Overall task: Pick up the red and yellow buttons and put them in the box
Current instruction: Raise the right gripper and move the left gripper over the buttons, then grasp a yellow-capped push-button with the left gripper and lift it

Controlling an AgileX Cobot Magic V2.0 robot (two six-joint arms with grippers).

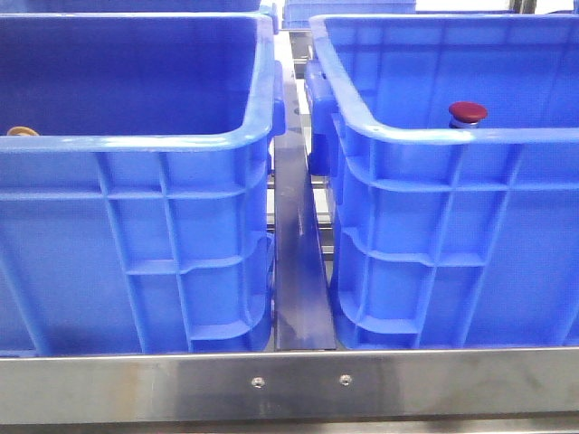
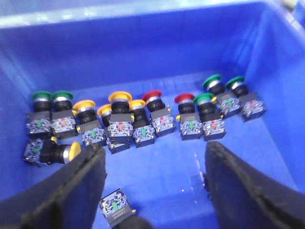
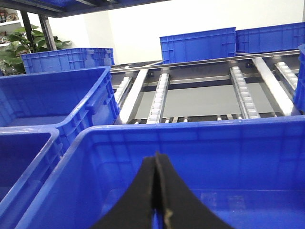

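My left pincer (image 2: 155, 191) hangs inside a blue crate (image 2: 143, 43) with its two black fingers (image 2: 71, 186) spread wide apart and nothing between them. My right pincer (image 3: 156, 191) has its fingers pressed together, holding nothing, poised above the near rim of another blue box (image 3: 200, 138).

Going left to right along the crate floor under my left wrist: two green-capped buttons (image 2: 50, 98) stand near the left wall, with a yellow one tipped on its side (image 2: 62, 152) below them. Then comes a cluster of upright yellow buttons (image 2: 119, 98), then two red buttons (image 2: 152, 95), the second (image 2: 185, 98) just beside a green one, and more green ones toward the right wall. One loose switch block (image 2: 114, 207) lies close by my fingers.

In the front view, a red button (image 1: 468, 112) shows above the rim of the right-hand crate (image 1: 434, 136); the left-hand crate's rim (image 1: 136, 143) hides most of its contents.

These buttons look small, light and rigid: a smooth domed cap over a blocky clear-and-black body. I judge the cap slippery and rounded, so I would close on the squarish body or the collar under the cap, where flat sides give purchase. They stand packed, touching neighbours, so a careless approach could topple them. The red one at the cluster's edge seems easiest to reach.
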